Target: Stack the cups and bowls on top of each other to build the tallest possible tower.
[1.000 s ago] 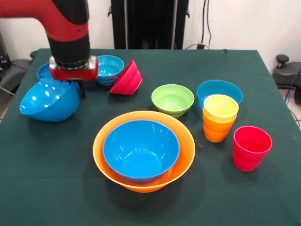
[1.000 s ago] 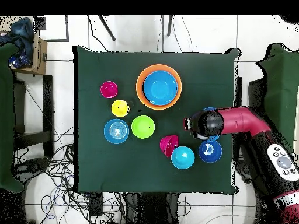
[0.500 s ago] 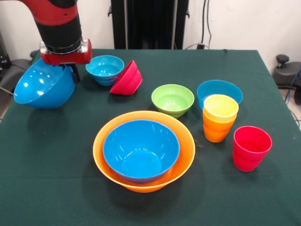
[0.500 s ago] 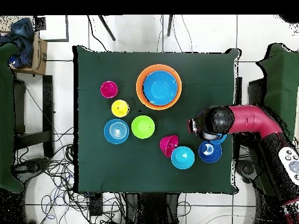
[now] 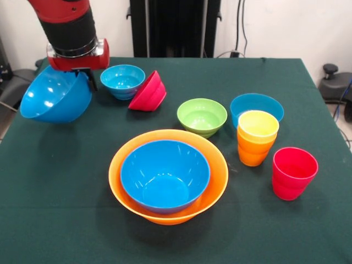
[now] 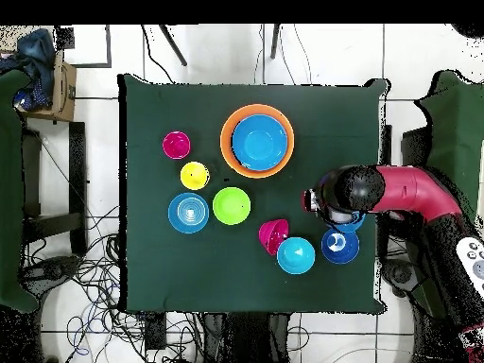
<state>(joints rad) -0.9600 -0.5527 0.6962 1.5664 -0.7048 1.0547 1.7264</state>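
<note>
Fingers (image 5: pixel 83 81) on blue bowl (image 5: pixel 55 99) (above green cloth (image 5: pixel 66 209))

It looked like a lab: a cloth-draped table (image 6: pixel 151 274) stood on tiled floor (image 6: pixel 95 142) amid loose cables (image 6: pixel 90 274).

No readable text, labels, brand names, numbers or signs appear on any bowl, cup, the arm or the bench.
</note>
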